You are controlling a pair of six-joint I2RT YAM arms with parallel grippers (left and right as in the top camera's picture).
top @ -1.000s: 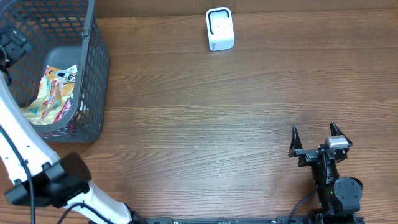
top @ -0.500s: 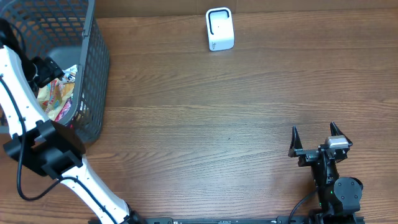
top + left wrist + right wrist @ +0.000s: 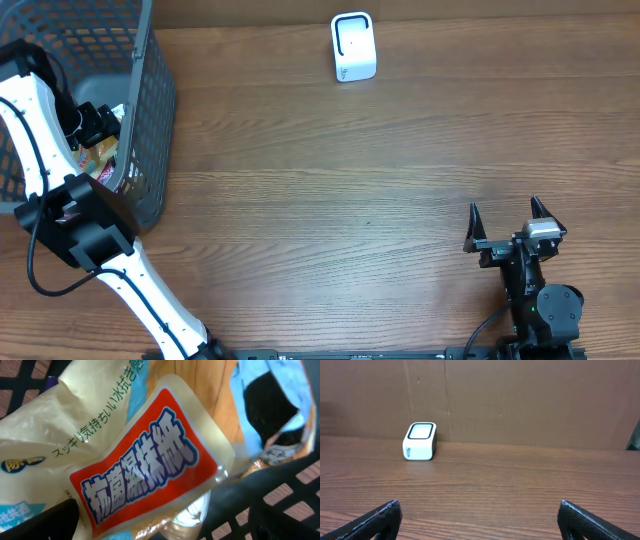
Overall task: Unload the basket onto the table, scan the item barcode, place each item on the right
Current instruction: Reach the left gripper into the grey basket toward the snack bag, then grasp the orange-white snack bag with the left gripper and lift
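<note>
1. Evidently the item to scan, a cream plastic packet with an orange-red label panel [image 3: 145, 470], lies inside the dark grey mesh basket [image 3: 150, 130] at the table's far left. It must be lifted out before its barcode can be shown.
2. Reaching for it, the left gripper [image 3: 92, 122] dips into the basket and hangs just above the packet, whose label fills the left wrist view. Its fingers are spread wide with nothing between them. Whether a tip brushes the wrapper I cannot tell.
3. Well apart from the basket, the white box-shaped barcode scanner [image 3: 352, 45] stands at the far edge of the brown wooden table [image 3: 350, 200], probably so either arm can present the item to it.
4. Near the right corner, the right gripper [image 3: 505, 225] hovers above the table, fingers fully released and empty, aimed toward the scanner and clear of the work.
</note>
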